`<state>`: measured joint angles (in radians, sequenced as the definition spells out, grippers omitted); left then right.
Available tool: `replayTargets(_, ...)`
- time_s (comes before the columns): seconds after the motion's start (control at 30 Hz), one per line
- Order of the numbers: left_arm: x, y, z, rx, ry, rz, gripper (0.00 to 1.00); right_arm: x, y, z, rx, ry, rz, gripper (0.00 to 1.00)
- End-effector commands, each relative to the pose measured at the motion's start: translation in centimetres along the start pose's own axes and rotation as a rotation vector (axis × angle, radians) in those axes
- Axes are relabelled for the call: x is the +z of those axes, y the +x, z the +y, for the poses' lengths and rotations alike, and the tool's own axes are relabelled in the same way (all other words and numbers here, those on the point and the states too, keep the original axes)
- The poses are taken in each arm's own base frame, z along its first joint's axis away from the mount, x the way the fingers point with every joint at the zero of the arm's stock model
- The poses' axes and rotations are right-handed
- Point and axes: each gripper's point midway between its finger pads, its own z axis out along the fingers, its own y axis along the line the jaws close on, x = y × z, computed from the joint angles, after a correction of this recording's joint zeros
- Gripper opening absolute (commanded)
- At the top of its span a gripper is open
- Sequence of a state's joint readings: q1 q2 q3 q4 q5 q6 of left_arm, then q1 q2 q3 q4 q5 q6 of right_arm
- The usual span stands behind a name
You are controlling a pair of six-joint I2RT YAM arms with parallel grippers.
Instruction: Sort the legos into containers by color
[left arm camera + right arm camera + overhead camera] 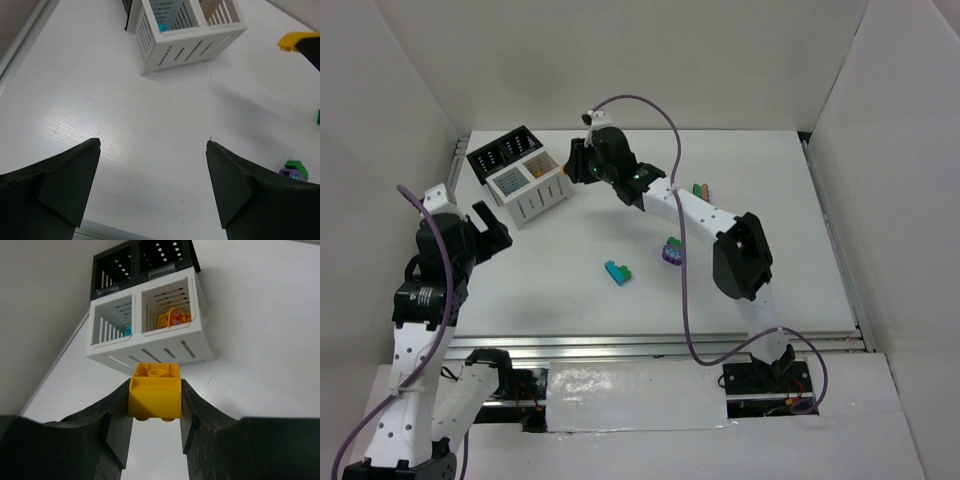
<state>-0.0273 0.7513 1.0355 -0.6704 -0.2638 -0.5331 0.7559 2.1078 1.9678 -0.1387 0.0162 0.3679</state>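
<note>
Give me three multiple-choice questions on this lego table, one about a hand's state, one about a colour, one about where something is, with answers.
1. The left hand is: A shut on a brick; B open and empty; C shut on nothing.
2. The brick in the right hand is: A purple; B green; C yellow.
3. The orange bricks lie in: A a white compartment; B the left hand; C a black compartment.
Answers: B, its jaws stand wide apart with nothing between them; C, the clamped piece shows yellow in the right wrist view; A, orange shows behind the white slatted wall.
</note>
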Motion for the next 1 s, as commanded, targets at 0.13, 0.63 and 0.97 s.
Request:
replayTargets(0.13,0.4,2.4,-0.3,0.046,0.083,0.014,1.00,3.2,-2.9,3.7,-0.097,-0.156,-0.241,0.00)
replayTargets(0.63,0.5,3.1,-0.8,0.051,0.124,0.038,1.00,9.6,-1.5,2.9,-0.141,-0.132,-0.275,0.02)
replayTargets(0.97,0.1,3.1,-1.1,0.053,0.145,0.030,1.00,11.0,0.7,2.1,-0.138,-0.121,-0.253,0.13)
